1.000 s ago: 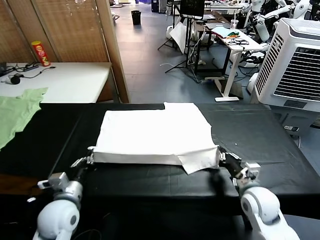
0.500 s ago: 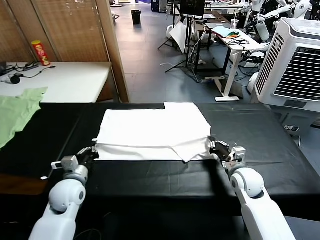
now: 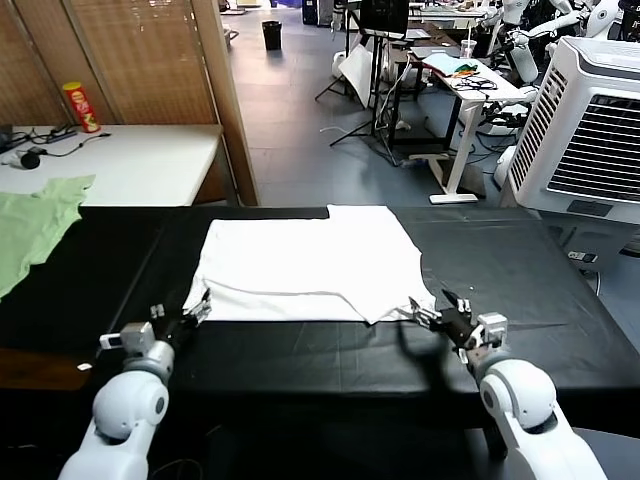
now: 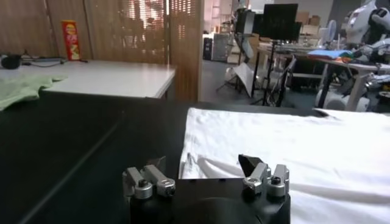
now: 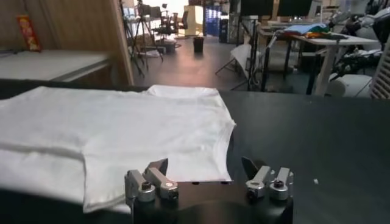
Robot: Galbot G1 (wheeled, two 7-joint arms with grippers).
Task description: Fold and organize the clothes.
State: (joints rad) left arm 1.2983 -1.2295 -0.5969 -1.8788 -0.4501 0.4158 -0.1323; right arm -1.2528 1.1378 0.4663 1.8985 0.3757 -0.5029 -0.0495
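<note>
The plain white cotton T-shirt (image 3: 310, 265) lies folded flat on the black table (image 3: 520, 265); the left gripper (image 3: 196, 309) rests at its near left corner, jaws spread and empty; the right gripper (image 3: 436, 312) sits just beside its near right corner, jaws likewise apart, gripping nothing.

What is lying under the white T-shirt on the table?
The white T-shirt lies directly on the black table. Its near edge is folded over itself. Anything beneath the cloth, including its print, is hidden.
</note>
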